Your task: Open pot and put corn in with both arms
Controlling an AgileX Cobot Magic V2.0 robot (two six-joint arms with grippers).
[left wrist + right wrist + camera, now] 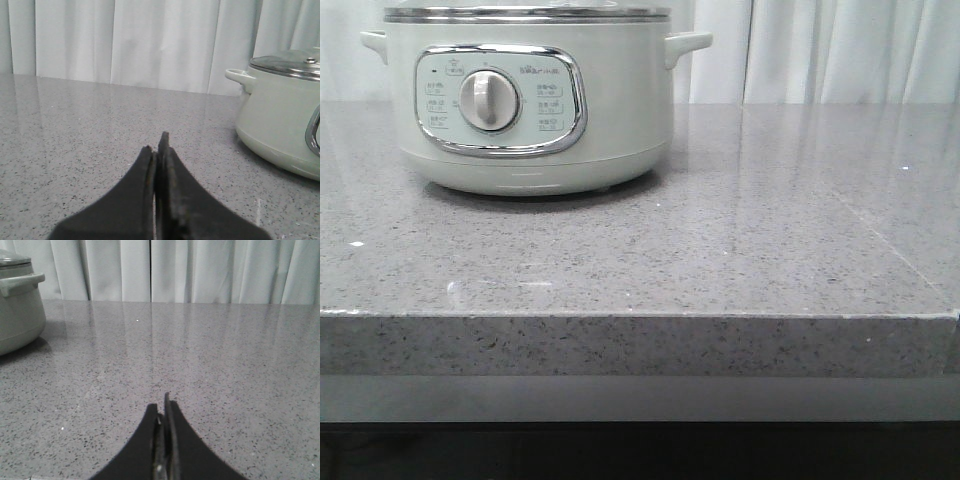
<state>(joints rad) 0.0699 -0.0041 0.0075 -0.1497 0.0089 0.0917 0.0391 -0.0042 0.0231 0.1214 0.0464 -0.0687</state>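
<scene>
- Large round pale-green electric pot with chrome-framed control panel and central round dial, standing at the back left of the speckled grey stone countertop, panel facing the front camera.
- Metal-rimmed lid seated on the pot, closed; small side handles jutting out either side.
- Left gripper: black fingers pressed together, holding nothing, low over bare counter, well apart from the pot.
- Right gripper: fingers likewise closed and empty, away from the pot.
- White pleated curtain behind the counter.

pot | pale green, lid on | upright, left rear of counter
</scene>
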